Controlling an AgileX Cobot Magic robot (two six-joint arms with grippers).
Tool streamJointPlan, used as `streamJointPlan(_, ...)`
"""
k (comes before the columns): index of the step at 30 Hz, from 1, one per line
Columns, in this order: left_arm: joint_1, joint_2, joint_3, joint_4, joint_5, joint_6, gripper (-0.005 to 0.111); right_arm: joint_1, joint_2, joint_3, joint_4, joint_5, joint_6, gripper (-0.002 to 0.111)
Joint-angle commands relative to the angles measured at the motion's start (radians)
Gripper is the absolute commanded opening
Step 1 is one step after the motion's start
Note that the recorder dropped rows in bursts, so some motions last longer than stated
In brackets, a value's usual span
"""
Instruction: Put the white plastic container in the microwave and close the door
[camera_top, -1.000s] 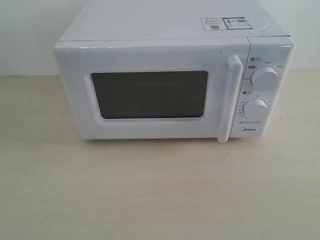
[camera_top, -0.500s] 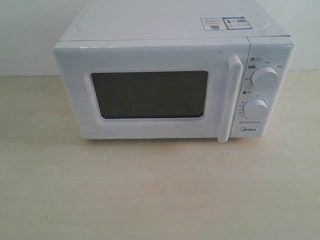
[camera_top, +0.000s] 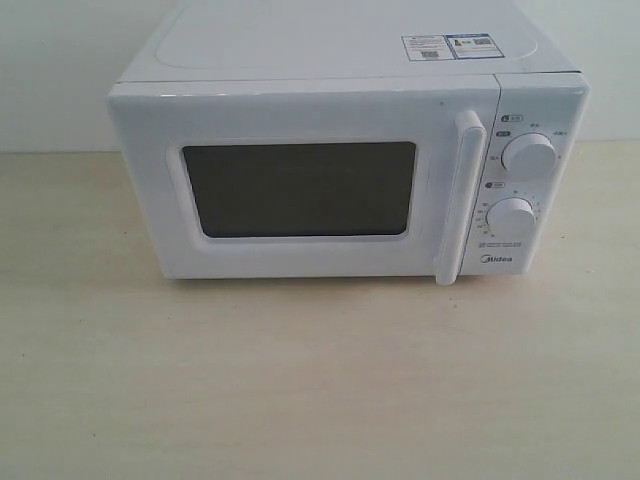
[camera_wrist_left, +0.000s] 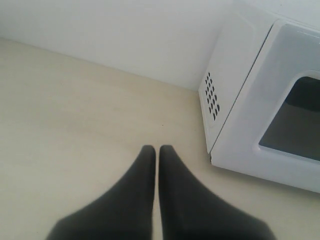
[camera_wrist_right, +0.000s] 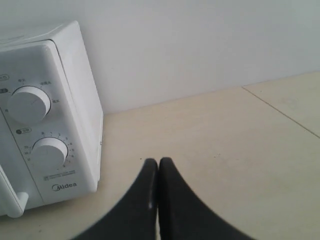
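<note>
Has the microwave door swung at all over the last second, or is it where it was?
No. The door sits shut as before, its handle in the same spot beside the upper dial.

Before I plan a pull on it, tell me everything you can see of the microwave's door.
The door is glossy white, plastic-looking, upright and shut flush with the microwave body. A dark rectangular window fills its middle; a vertical white bar handle runs down its right edge, beside the dial panel. Nothing touches it.
</note>
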Motion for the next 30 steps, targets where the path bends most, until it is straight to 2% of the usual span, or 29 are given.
streamJointPlan(1,0.003,-0.003,0.003,0.001,0.0,0.002,0.004,-0.003,-0.006,0.0,0.003,0.003,-0.01,0.0)
streamJointPlan(5,0.003,-0.003,0.003,0.001,0.0,0.002,0.004,-0.003,-0.006,0.0,0.083,0.003,-0.027,0.0)
streamJointPlan(12,0.003,-0.003,0.003,0.001,0.0,0.002,0.004,-0.003,-0.006,0.0,0.334,0.044,-0.34,0.0)
streamJointPlan(18,0.003,-0.003,0.003,0.001,0.0,0.002,0.004,-0.003,-0.006,0.0,0.339,0.197,-0.355,0.0)
streamJointPlan(30,0.003,-0.003,0.003,0.003,0.0,0.002,0.004,0.033,-0.006,0.0,0.351,0.197,-0.352,0.0)
